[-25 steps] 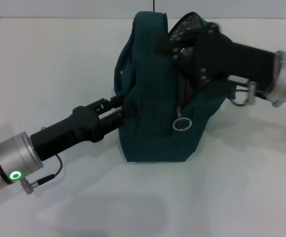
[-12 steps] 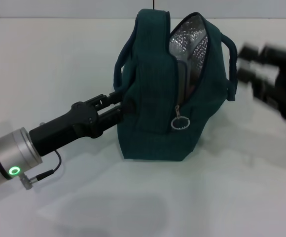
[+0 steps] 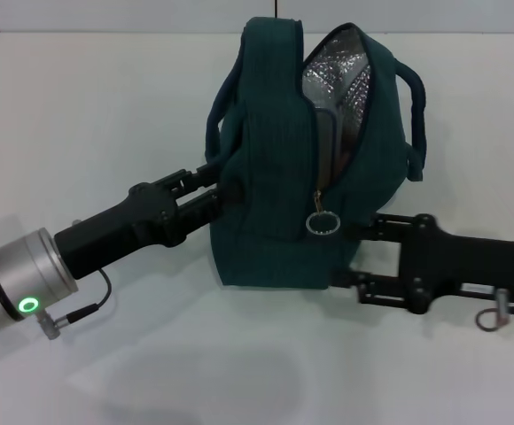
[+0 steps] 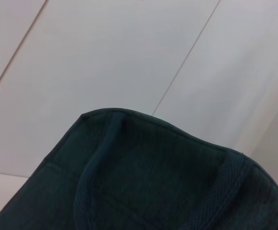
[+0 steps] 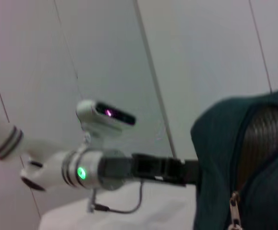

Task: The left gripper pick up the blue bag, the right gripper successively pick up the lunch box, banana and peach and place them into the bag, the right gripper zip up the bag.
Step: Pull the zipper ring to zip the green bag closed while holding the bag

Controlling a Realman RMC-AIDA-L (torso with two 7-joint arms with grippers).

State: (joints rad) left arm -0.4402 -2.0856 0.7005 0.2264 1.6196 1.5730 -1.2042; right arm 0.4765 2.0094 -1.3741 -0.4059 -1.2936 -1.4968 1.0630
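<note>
A: The blue bag [image 3: 275, 177] is standing upright at mid-surface [image 3: 89, 106], its mouth gaping and silver lining showing, while two arms are closing in from either side.

B: And on the left?

A: The left end effector [image 3: 220, 193] is pressing into the bag's left flank beside a loop handle. Its fingers are sitting partly open against the fabric, though the contact itself is hidden.

B: Moving right, what is hanging at the front?

A: The zipper's ring pull [image 3: 323, 224] is dangling low on the front seam. No lunch box, banana or peach is showing outside the bag, so zipping looks like the step in hand.

B: How should that go?

A: Judging from here, the left arm should be holding the bag steady while the right takes the ring squarely and draws it along the zipper's line, not outward.

B: And the right?

A: The right end effector [image 3: 356, 257] is lying low against the bag's right base, fingers spread apart, gripping nothing, just beside the pull.
</note>
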